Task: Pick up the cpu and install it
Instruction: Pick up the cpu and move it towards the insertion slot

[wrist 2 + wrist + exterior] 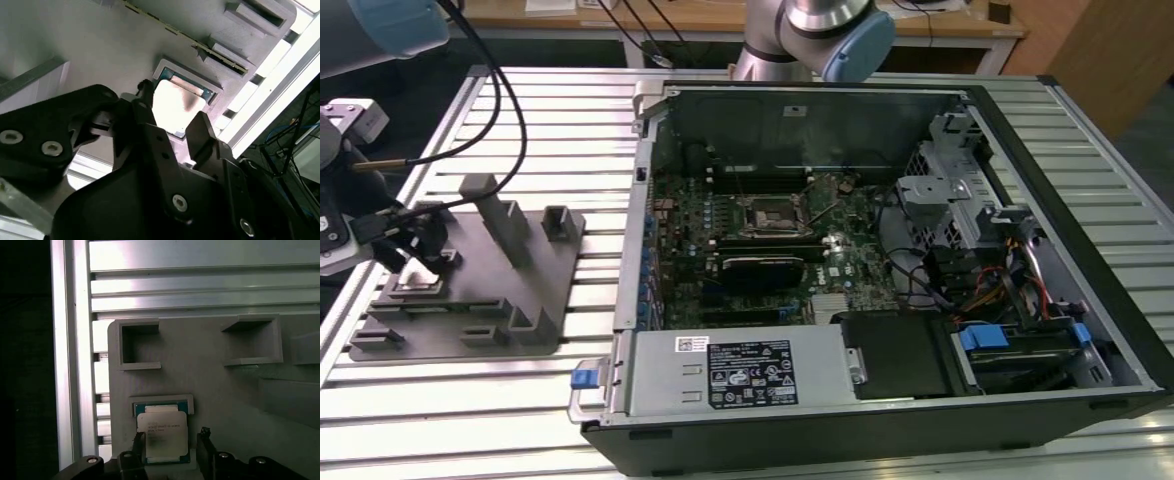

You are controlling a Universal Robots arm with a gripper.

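Note:
The cpu (162, 436), a small square chip with a silver-grey top and a green border, lies flat in a shallow recess of the grey fixture plate (225, 390). In the exterior view the cpu (416, 281) sits at the left end of that fixture (520, 290). My gripper (170, 442) hangs low over it, open, with one black finger on each side of the chip. One finger (140, 442) is at the chip's edge; the other (204, 440) stands a little off it. The second wrist view shows the cpu (175, 102) between the same fingers (200, 132). The motherboard socket (767, 215) lies inside the open computer case.
The open computer case (1014, 130) fills the exterior view's right, with drive cage, cables and a power supply (734, 370). Upright grey posts (487, 205) rise from the fixture near my gripper. The slatted aluminium table (587, 130) lies underneath. Cables (507, 100) hang from my arm.

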